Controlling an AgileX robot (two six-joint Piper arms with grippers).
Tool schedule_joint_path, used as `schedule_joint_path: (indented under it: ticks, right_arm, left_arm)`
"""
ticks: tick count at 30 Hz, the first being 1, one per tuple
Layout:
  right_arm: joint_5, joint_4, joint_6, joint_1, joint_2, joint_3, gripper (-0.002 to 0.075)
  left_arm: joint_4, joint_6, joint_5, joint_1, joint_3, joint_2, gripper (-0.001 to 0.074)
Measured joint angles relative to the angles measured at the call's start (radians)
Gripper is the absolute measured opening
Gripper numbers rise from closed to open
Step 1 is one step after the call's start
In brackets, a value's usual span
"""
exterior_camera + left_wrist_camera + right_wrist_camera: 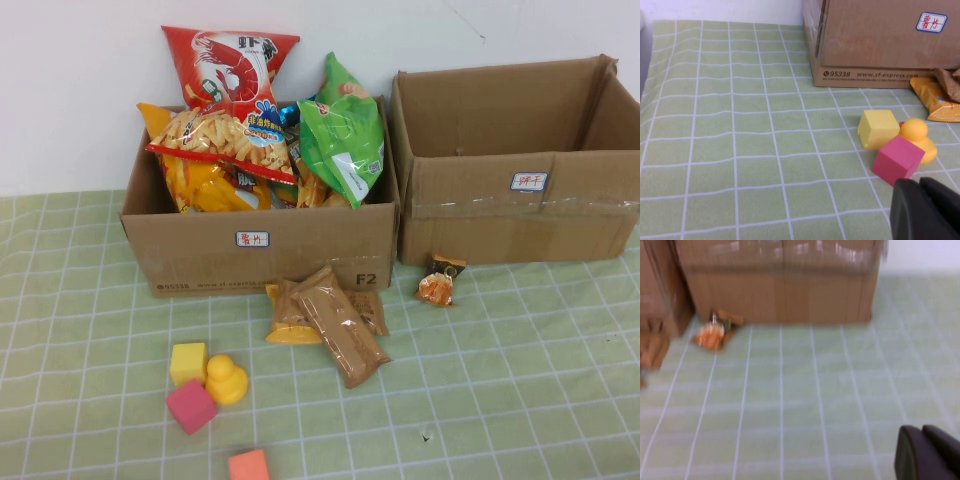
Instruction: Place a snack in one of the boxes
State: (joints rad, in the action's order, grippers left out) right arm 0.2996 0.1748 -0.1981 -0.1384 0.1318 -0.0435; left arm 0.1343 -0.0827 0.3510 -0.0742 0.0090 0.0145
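Green checked cloth [520,400] covers my table, with the full left box [260,250] and empty right box [520,215] against the wall. Loose snacks lie in front: brown wafer packs [335,320] below the full box and a small orange packet [441,282] touching the empty one, probably my easiest pick. My left gripper [925,210] hangs high, facing the pink cube [897,159]; my right gripper [927,452] hovers over bare cloth. Both sets of fingers look clenched, holding nothing
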Motion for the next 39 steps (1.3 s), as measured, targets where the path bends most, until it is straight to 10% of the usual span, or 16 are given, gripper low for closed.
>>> schedule_joint_path:
  ticks: [10, 39]
  right_arm:
    - [-0.173, -0.079, 0.227, 0.073, -0.14, 0.07, -0.0002]
    - [0.051, -0.081, 0.009, 0.084, -0.14, 0.065, -0.0002]
  left_arm:
    - [0.0, 0.0, 0.0, 0.0, 0.0, 0.0, -0.0001]
    - [0.0, 0.0, 0.0, 0.0, 0.0, 0.0, -0.0002]
